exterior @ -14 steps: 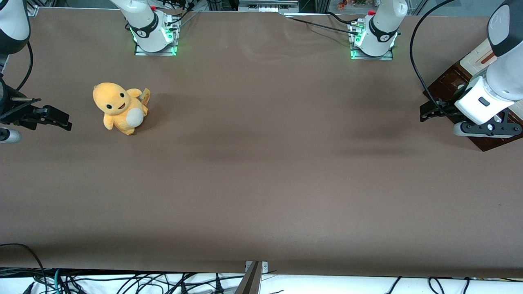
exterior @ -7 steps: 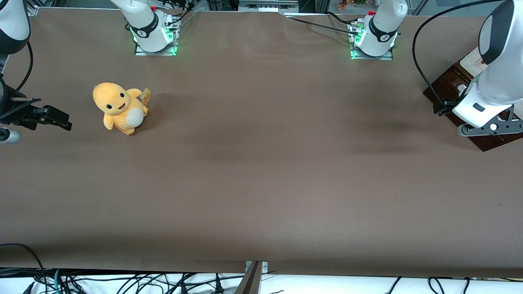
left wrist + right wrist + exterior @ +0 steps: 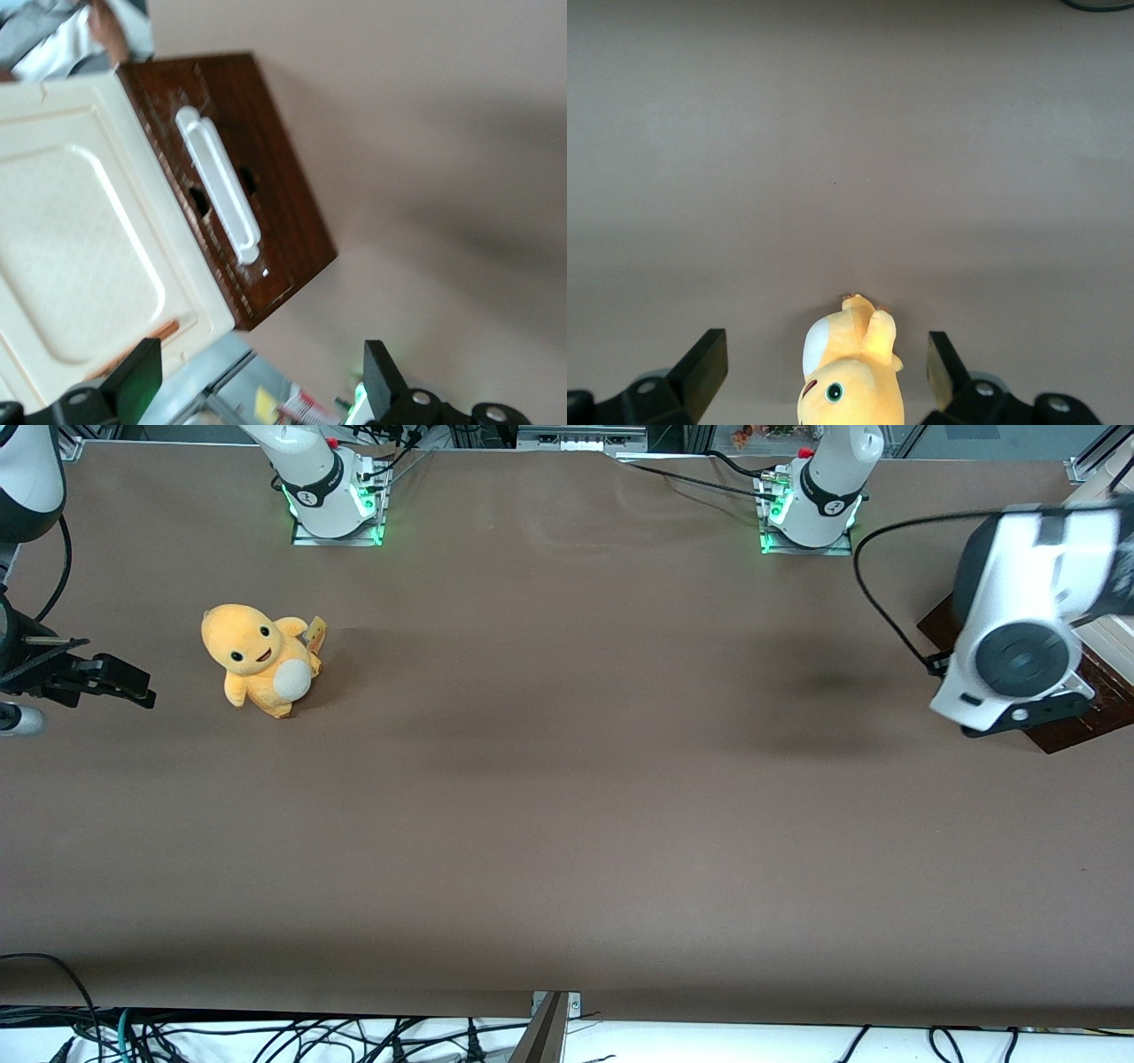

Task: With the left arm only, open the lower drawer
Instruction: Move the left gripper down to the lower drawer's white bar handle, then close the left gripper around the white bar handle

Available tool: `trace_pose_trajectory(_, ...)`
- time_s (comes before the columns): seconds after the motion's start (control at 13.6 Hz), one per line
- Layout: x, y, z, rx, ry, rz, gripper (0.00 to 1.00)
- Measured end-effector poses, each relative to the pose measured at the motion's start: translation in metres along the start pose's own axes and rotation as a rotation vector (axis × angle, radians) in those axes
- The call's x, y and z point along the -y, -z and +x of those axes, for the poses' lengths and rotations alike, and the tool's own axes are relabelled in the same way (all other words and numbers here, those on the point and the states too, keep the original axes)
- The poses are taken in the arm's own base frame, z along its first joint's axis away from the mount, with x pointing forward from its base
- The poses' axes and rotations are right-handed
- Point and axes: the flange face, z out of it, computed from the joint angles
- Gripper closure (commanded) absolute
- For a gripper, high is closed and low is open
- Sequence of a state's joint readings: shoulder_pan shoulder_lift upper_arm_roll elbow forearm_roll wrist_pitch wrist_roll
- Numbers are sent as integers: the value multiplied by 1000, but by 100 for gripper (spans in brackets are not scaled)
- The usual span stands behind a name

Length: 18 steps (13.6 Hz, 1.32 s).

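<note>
Left arm (image 3: 1019,651) is hovering at the working end of the table, gripper (image 3: 257,390) spread wide, facing the lower drawer (image 3: 239,190), white handle (image 3: 217,195) ahead of the fingertips (image 3: 376,372), not touching.

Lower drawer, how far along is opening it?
Done: the left arm is at the cabinet, claw open and pointing at it. In hand: lining up on the white handle, not yet touching. Left: grasping the handle and pulling; the lower drawer looks shut.
</note>
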<state>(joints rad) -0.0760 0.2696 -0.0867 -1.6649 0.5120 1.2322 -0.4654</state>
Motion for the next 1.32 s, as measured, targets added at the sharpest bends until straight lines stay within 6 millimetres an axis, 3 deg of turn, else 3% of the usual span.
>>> trace_pose_trajectory(0.37,-68,-86,43,194,130,283,0)
trace_pose_trajectory(0.51,-81,-114,59,203,178,374,0)
trace_pose_trajectory(0.81,-84,-154,71,176,175,513,0)
trace_pose_trajectory(1.18,-82,-243,78,72,213,628,0)
trace_pose_trajectory(1.32,-72,-263,80,66,233,651,0)
